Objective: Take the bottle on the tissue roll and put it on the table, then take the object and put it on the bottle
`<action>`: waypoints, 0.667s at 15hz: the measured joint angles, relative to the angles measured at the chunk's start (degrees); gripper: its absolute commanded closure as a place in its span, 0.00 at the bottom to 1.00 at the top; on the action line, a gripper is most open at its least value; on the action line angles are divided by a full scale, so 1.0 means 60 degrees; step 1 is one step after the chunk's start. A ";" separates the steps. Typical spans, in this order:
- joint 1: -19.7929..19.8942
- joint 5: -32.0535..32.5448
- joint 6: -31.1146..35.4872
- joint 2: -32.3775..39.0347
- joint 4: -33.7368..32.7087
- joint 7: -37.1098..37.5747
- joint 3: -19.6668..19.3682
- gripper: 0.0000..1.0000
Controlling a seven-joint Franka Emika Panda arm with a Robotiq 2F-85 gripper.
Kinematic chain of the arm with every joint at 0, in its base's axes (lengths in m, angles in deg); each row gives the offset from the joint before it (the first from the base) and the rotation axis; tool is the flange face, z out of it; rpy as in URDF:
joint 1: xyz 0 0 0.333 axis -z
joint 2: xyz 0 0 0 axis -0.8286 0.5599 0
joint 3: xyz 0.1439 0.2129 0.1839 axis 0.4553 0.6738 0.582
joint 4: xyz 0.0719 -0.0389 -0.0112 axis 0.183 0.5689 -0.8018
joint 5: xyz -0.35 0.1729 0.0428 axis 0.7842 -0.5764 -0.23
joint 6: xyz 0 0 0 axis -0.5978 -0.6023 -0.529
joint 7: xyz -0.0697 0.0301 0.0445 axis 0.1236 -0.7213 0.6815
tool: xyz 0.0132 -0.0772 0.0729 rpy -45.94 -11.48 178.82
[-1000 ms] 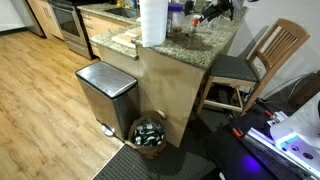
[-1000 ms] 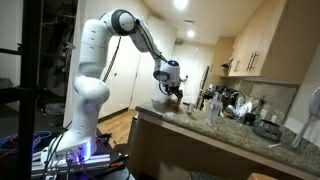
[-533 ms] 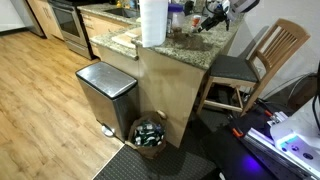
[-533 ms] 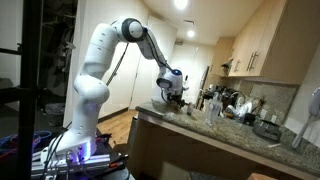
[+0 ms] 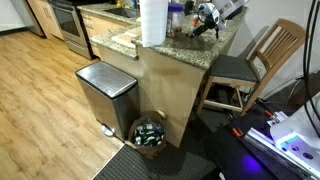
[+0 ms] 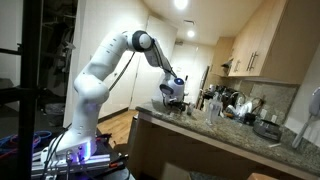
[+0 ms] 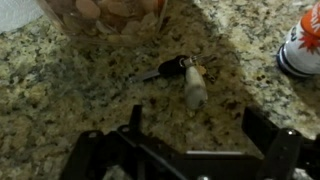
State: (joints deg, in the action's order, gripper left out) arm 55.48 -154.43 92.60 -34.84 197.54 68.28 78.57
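Second step in hand, by the look. The gripper (image 7: 195, 122) hangs low over the table (image 7: 60, 95), jaws wide, nothing between them. The small object (image 7: 188, 78), a dark key-like piece with a pale stub, lies at 12 o'clock of the jaws. The bottle (image 7: 303, 42) stands on the granite at 2 o'clock. The tissue roll (image 5: 153, 22) is well apart. Next: ease forward, drop, straddle the stub, close.

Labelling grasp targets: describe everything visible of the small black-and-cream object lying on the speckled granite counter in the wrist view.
The small black-and-cream object has a stubby cream cylinder joined to a black head, with a thin grey piece jutting out. It looks like plastic. It lies flat on the speckled granite counter, touching nothing else, just ahead of the open gripper.
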 measured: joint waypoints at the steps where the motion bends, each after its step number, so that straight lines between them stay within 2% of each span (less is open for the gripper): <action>1: 0.0042 -0.0264 -0.0029 0.0114 -0.0164 -0.0378 0.0044 0.00; 7: 0.0328 -0.1501 -0.0560 0.0501 -0.0739 -0.1873 0.0214 0.00; 8: 0.0343 -0.1637 -0.0646 0.0541 -0.0804 -0.2023 0.0216 0.03; 9: 0.0360 -0.1717 -0.0741 0.0573 -0.0854 -0.2138 0.0217 0.26; 10: 0.0371 -0.1740 -0.0794 0.0585 -0.0878 -0.2210 0.0217 0.27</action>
State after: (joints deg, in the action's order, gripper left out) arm 57.71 -164.87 87.83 -31.33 192.27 55.02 79.87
